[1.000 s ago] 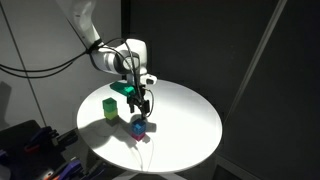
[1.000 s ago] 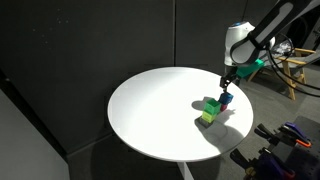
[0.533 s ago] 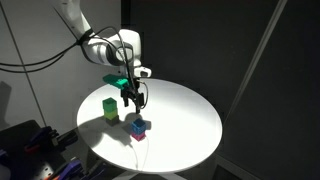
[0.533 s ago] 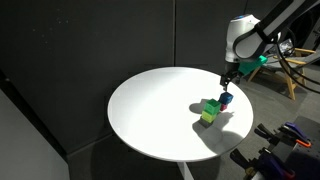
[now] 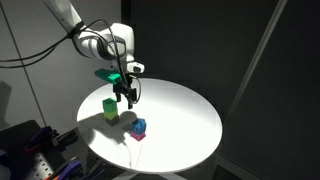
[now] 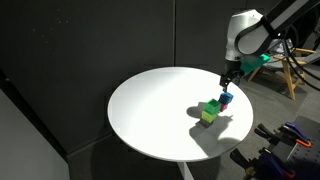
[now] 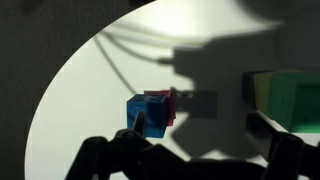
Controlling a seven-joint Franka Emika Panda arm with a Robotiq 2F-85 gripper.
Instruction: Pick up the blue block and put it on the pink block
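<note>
Surface: 1 round white table (image 5: 190, 112), seen whole in both exterior views, top matt and brightly lit from above. Hard shadows of the arm and cables fall across it in the wrist view. Room around it is dark: black walls or curtains behind, a slanted pale pole (image 5: 262, 60) on the right in an exterior view, and a wooden frame (image 6: 291, 72) at the far right edge in an exterior view.

Gripper (image 5: 127, 96) hangs over the table, clear of the blocks, to the upper left of the stack in that view. Its 2 fingers (image 7: 108, 152) are spread wide, nothing between them; the wrist view shows them as dark shapes along the bottom edge.

The blue block (image 5: 139, 124) sits on top of the pink block (image 5: 138, 135), making a stack of 2 near the middle of the table. In the wrist view the pink block (image 7: 171, 104) shows only as a thin edge past the blue one, so the 2 are not quite squared up.

1 green cube on top of 1 yellow cube (image 5: 110, 108) stands on the table left of the stack, apart from it. In an exterior view it stands just beside the stack (image 6: 226, 99); contact cannot be told there.
</note>
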